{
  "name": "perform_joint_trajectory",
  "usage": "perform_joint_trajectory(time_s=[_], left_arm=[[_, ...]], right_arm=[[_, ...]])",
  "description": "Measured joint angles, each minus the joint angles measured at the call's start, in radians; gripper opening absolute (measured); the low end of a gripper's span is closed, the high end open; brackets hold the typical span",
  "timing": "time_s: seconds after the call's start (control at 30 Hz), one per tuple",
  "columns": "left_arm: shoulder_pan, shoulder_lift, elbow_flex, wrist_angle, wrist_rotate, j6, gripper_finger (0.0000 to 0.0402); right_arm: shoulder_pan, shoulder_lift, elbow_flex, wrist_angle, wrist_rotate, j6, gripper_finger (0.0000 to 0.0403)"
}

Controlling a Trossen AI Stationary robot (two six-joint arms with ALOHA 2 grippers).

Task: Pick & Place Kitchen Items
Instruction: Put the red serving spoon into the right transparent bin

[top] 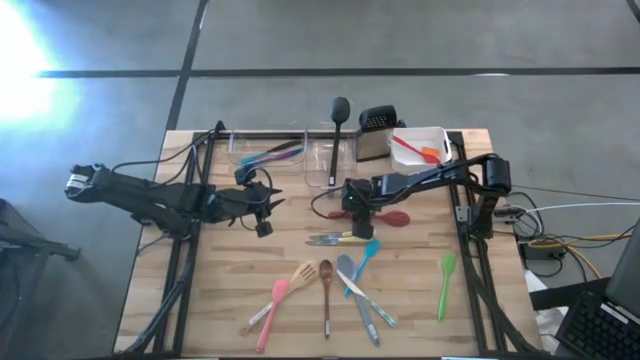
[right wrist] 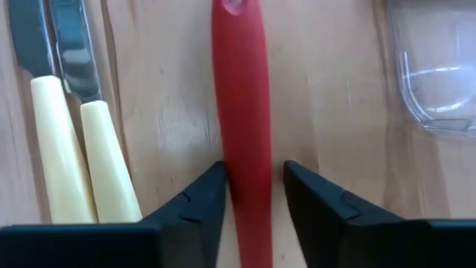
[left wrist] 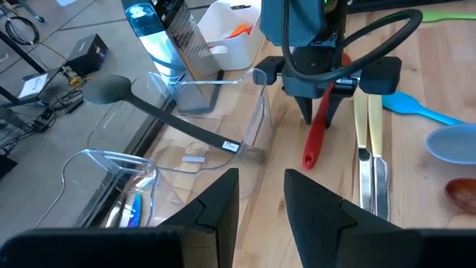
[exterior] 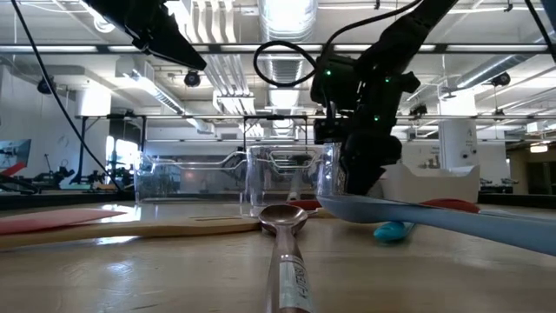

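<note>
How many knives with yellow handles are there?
2: both yellow-handled knives lie side by side on the wooden table, one touching the other, beside the red utensil handle. Others may be hidden.

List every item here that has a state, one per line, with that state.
right gripper: down at the table, fingers either side of the red spoon's handle, closing.
red spoon: flat on the wood, not lifted.
left gripper: clear of the table, holding nothing.
black ladle: propped in a clear tub, bowl sticking out.
yellow-handled knives: lying side by side, flat.
white tub: holds red and orange tools.
</note>
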Motion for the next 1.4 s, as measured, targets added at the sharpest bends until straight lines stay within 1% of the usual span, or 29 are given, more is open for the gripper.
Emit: perform_joint_trajectory(time_s=[0.13, 0.17, 0.27, 0.4, 0.5, 0.63, 0.8, 0.87, 0.97, 1.03, 1.13, 1.2, 1.4], left_arm=[[0.000, 0.000, 0.000, 0.000, 0.000, 0.001, 0.0111], [0.000, 0.000, 0.000, 0.000, 0.000, 0.002, 0.0111], [0.000, 0.000, 0.000, 0.000, 0.000, 0.002, 0.0111], [0.000, 0.000, 0.000, 0.000, 0.000, 0.002, 0.0111], [0.000, 0.000, 0.000, 0.001, 0.000, 0.002, 0.0111], [0.002, 0.000, 0.000, 0.003, 0.000, 0.003, 0.0111], [0.004, 0.000, 0.000, 0.018, 0.001, -0.005, 0.0111], [0.008, 0.000, 0.000, 0.029, 0.020, -0.026, 0.0111], [0.036, 0.000, 0.002, 0.055, 0.153, -0.061, 0.0111], [0.069, 0.004, 0.007, 0.061, 0.245, -0.096, 0.0111], [0.123, 0.016, 0.018, 0.059, 0.291, -0.156, 0.0111], [0.168, 0.027, 0.030, 0.062, 0.347, -0.181, 0.0111], [0.301, 0.091, 0.087, 0.062, 0.688, -0.213, 0.0111]], right_arm=[[0.000, -0.028, -0.002, -0.018, 0.000, 0.016, 0.0054], [0.000, -0.038, -0.003, -0.021, 0.000, 0.017, 0.0049], [0.000, -0.076, -0.009, -0.044, -0.001, 0.027, 0.0049], [0.000, -0.147, -0.016, -0.126, -0.010, 0.040, 0.0049], [0.003, -0.214, -0.012, -0.186, 0.005, 0.058, 0.0049], [0.012, -0.287, -0.012, -0.202, 0.006, 0.058, 0.0049], [0.014, -0.368, 0.034, -0.217, 0.023, 0.032, 0.0049], [0.020, -0.388, 0.066, -0.223, 0.032, 0.010, 0.0049], [0.036, -0.401, 0.135, -0.278, 0.054, -0.044, 0.0049], [0.056, -0.398, 0.194, -0.342, 0.125, -0.105, 0.0049], [0.091, -0.382, 0.288, -0.433, 0.266, -0.198, 0.0049], [0.109, -0.363, 0.343, -0.492, 0.319, -0.244, 0.0049], [0.170, -0.271, 0.454, -0.612, 0.387, -0.357, 0.0049]])
